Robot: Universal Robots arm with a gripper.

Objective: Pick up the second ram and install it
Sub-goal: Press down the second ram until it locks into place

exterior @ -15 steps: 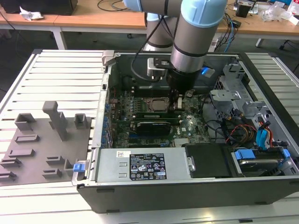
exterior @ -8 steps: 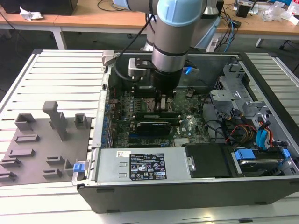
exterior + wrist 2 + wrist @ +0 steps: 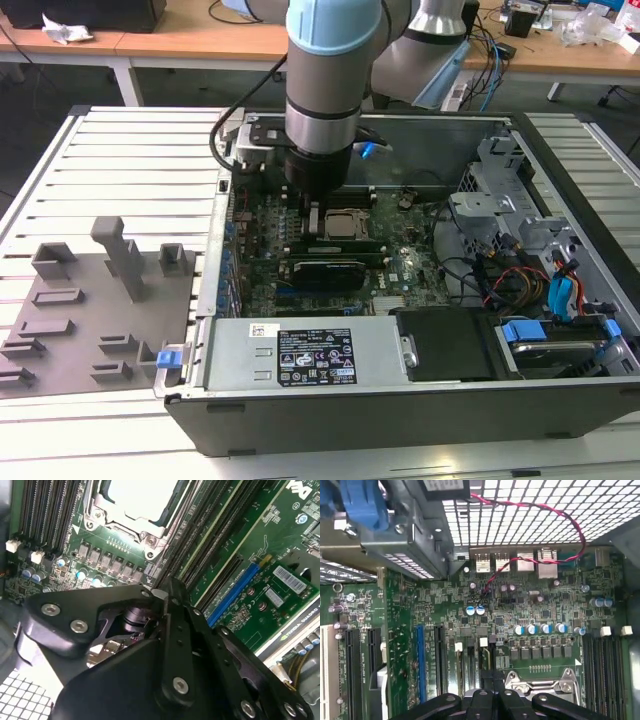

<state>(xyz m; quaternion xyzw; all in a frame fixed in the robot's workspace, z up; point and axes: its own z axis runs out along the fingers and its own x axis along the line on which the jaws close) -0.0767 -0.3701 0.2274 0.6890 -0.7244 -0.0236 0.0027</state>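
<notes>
Ram stick unseen as the hand [image 3: 490,692], closed but whether on anything unclear, hovers over motherboard memory slots [image 3: 472,662], apparently seating it.

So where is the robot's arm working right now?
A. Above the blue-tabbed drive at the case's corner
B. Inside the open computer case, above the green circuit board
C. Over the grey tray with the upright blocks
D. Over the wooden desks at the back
B. In the exterior view the arm reaches down into the open computer case, and the tool in the second wrist view hangs just over the green circuit board beside the silver processor socket.
</notes>
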